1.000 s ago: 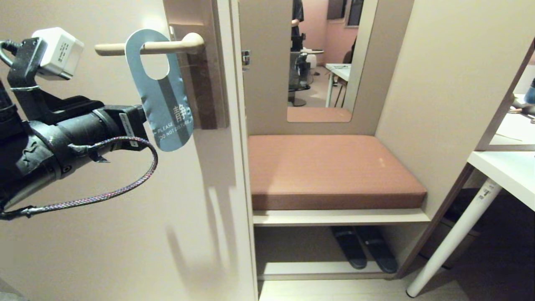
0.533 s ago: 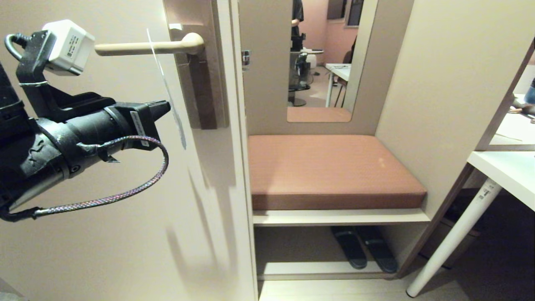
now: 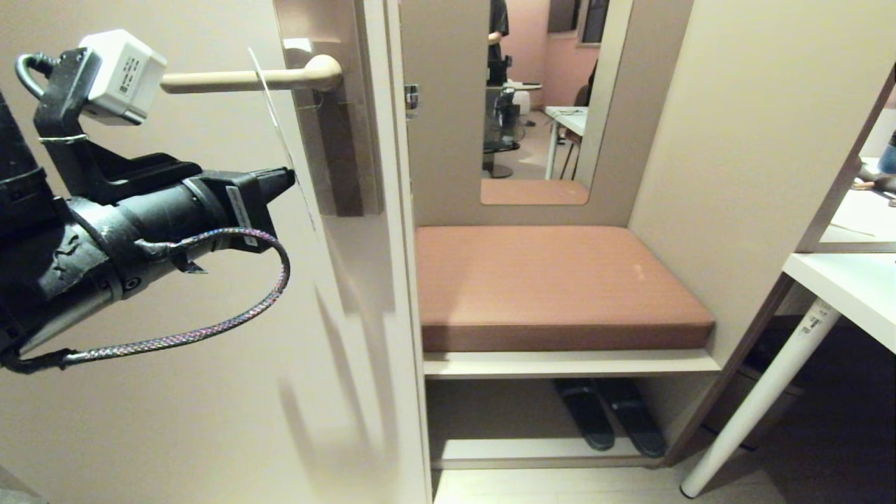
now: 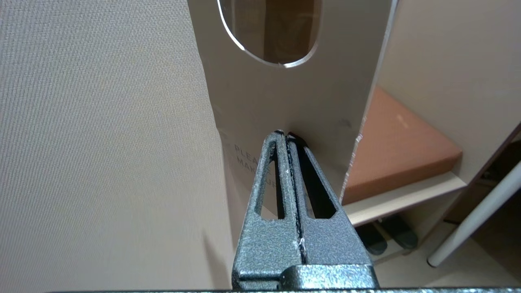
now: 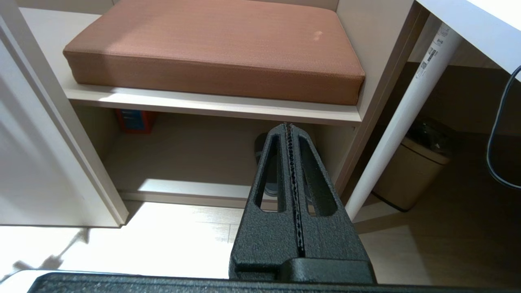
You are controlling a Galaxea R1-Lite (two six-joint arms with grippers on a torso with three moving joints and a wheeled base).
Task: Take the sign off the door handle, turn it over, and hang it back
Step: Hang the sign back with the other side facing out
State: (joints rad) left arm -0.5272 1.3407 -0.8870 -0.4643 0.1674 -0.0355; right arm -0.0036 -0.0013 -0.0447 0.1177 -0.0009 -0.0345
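Observation:
The sign (image 3: 269, 106) hangs on the cream door handle (image 3: 231, 81) and shows edge-on in the head view, swung out from the door. Its white face (image 4: 285, 97) fills the left wrist view, with the oval hole (image 4: 270, 28) and part of the "PLEASE MAKE UP" print. My left gripper (image 3: 288, 178) is shut with nothing between its fingers; its tips (image 4: 285, 134) press against that white face below the hole. The right gripper (image 5: 288, 126) hangs shut and empty low down, in front of the bench shelf, outside the head view.
The brown backplate (image 3: 337, 140) and door edge lie just right of the handle. Beyond are a bench with a brown cushion (image 3: 553, 280), slippers (image 3: 609, 413) on the shelf under it, a white table leg (image 3: 763, 399) and a bin (image 5: 411, 171).
The sign has swung from showing its blue face to edge-on. My left gripper has moved right and slightly up, its shut tips pushing the card.

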